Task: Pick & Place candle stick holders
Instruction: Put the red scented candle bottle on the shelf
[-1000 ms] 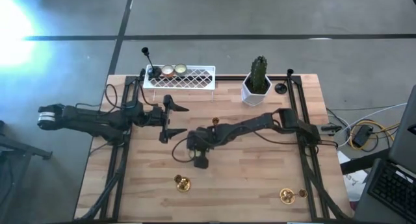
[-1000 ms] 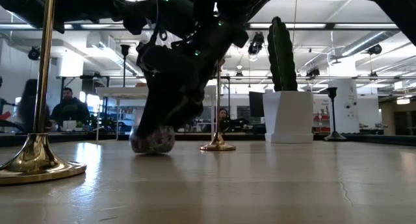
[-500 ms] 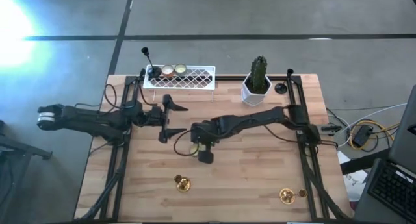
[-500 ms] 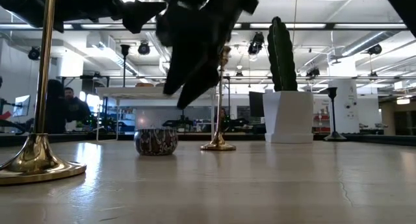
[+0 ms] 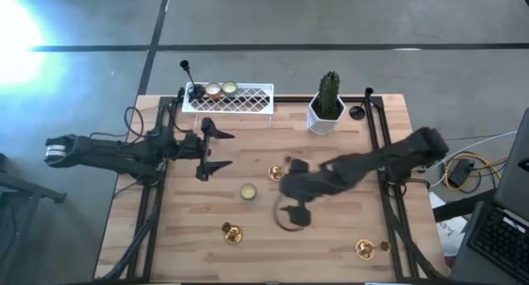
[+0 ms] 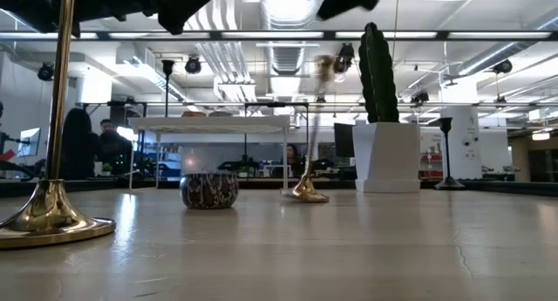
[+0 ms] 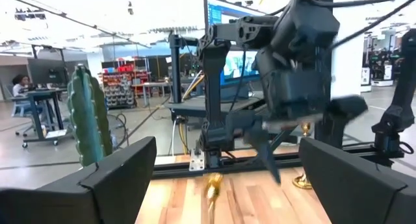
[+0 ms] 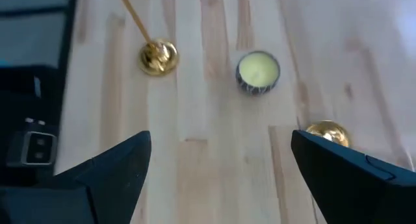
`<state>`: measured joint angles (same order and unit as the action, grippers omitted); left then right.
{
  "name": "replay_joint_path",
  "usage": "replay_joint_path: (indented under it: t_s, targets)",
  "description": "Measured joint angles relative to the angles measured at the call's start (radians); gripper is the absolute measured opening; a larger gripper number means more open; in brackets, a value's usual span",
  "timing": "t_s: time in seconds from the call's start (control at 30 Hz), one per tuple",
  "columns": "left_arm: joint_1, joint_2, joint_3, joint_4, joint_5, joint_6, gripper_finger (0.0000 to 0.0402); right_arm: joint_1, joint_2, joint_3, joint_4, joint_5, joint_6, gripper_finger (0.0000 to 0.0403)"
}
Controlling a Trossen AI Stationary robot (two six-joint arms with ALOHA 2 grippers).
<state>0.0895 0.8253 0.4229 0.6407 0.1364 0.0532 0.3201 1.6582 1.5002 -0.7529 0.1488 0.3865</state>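
Wooden desk (image 5: 331,235): both tools hang released, right tool (image 5: 296,204) near the cream cup (image 5: 247,191), left tool (image 5: 212,149) beyond; drawing the right arm back looks next.

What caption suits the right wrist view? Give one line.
Open right gripper above the table, a cream cup holder and gold holder ahead.

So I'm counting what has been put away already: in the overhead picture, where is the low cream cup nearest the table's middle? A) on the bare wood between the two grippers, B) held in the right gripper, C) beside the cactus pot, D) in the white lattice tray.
A: the cream cup sits alone on the wood, apart from the open left gripper and the open right gripper.
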Motion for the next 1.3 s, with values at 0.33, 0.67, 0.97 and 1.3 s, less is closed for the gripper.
replay_joint_path:
  t_s: [0.33,0.67,0.97,1.3]
  targets:
    - [0.000,-0.012,0.006,0.003,0.000,0.002,0.0381,0.129,-0.341,-0.297,-0.008,0.236,0.194,0.0318]
    - [0.000,-0.012,0.003,-0.022,-0.017,-0.008,0.0381,0.187,-0.783,-0.743,0.017,0.350,0.414,0.0200]
    - [0.001,-0.012,0.005,-0.021,-0.033,0.004,0.0381,0.188,-1.099,-1.016,0.205,0.366,0.296,0.0077]
    - [0.001,-0.009,0.002,-0.072,-0.052,0.037,0.0381,0.188,-1.269,-1.077,0.227,0.402,0.058,0.0009]
